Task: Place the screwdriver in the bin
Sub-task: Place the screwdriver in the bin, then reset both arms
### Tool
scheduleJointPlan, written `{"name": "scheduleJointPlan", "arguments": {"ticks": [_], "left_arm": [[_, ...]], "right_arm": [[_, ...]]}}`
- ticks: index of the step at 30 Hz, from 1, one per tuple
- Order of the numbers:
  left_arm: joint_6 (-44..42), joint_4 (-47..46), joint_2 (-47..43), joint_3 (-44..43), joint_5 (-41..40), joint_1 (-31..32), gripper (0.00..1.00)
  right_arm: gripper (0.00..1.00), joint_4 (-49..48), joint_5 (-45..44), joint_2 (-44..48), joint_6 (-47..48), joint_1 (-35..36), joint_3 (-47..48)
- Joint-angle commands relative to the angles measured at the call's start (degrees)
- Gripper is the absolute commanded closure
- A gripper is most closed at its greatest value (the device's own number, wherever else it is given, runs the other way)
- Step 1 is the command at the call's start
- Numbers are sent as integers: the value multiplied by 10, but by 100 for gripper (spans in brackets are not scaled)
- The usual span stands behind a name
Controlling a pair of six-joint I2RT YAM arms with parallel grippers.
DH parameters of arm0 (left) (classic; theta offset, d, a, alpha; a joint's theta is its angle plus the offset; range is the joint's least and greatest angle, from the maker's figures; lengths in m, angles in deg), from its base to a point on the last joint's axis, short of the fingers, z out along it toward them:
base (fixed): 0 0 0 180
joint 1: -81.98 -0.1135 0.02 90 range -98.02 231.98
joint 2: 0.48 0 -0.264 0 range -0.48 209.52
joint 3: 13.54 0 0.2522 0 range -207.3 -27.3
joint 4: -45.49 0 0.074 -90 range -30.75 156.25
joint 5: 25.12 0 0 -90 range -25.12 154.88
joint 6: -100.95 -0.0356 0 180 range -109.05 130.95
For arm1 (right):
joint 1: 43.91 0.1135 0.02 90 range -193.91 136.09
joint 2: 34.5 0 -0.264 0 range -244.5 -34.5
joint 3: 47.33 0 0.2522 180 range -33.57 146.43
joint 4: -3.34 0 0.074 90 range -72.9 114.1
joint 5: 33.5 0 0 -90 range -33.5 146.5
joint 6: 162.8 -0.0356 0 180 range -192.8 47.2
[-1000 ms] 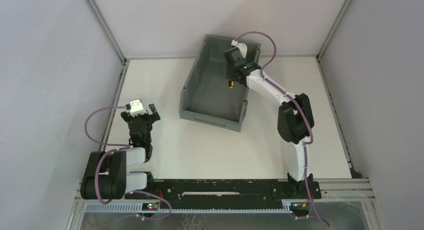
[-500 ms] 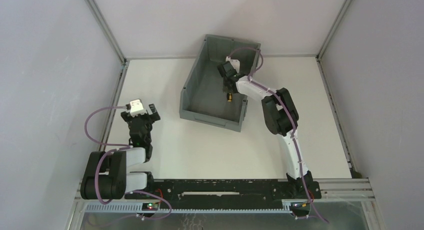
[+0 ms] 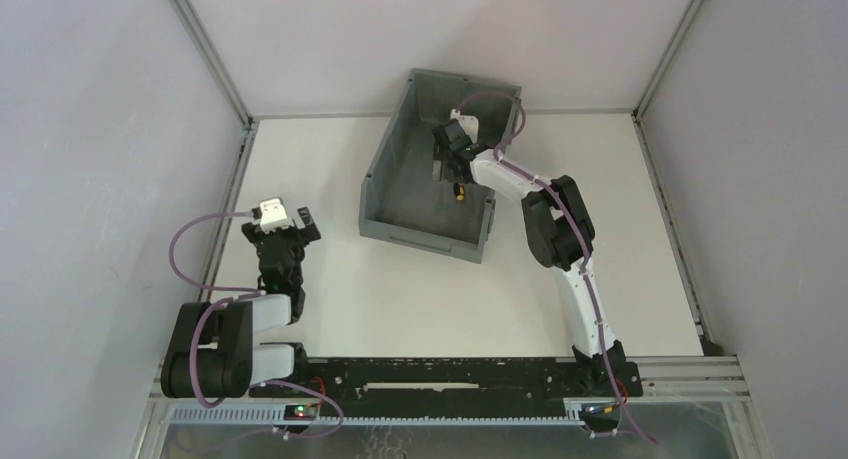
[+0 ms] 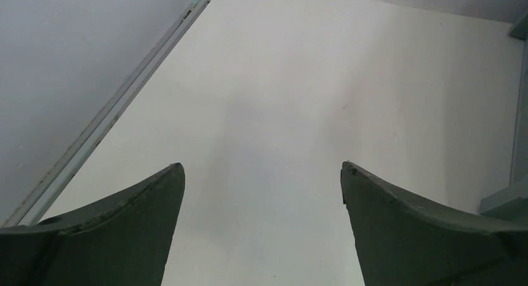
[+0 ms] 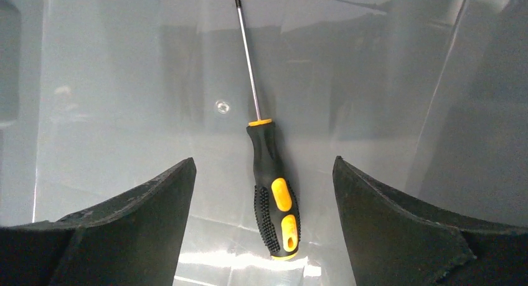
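Observation:
The screwdriver point(image 5: 274, 199), black handle with yellow-orange inserts and a thin silver shaft, lies free on the floor of the grey bin point(image 5: 93, 111). From the top it shows as a small yellow-and-black spot point(image 3: 458, 190) inside the bin point(image 3: 385, 169). My right gripper point(image 5: 264, 164) hangs open just above it, a finger on either side of the handle and touching neither side. In the top view that gripper point(image 3: 443, 159) is low inside the bin. My left gripper point(image 4: 262, 167) is open with nothing between its fingers, far to the left over the table point(image 3: 286, 237).
The bin stands at the back middle of the white table point(image 3: 400, 289), its low cut-away side toward the arms. Grey walls with metal rails point(image 3: 240, 169) enclose the table on the left, back and right. The bin's near corner point(image 4: 507, 202) shows beside my left gripper.
My right gripper carried the screwdriver down into the bin, then opened; the screwdriver now lies loose on the bin floor. The left arm has not moved.

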Motion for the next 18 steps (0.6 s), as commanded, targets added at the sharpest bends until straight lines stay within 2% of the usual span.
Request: {"name": "scheduleJointPlan", "arguments": {"ticks": [1,12,14,18], "left_arm": [[-14,-18,-5,-19,-7,3,0],[-14,-18,-4,-19,-7,3,0],[-14,-18,-5,-19,-8,3,0],[-14,-18,-5,-19,-7,3,0]], "right_arm": [[9,-2,-22,50,3,12,22],[8,47,-55,111,35,37,71],[1,55,-59,127,42,40,76],[0,65,-56,160,59,46,91]]}}
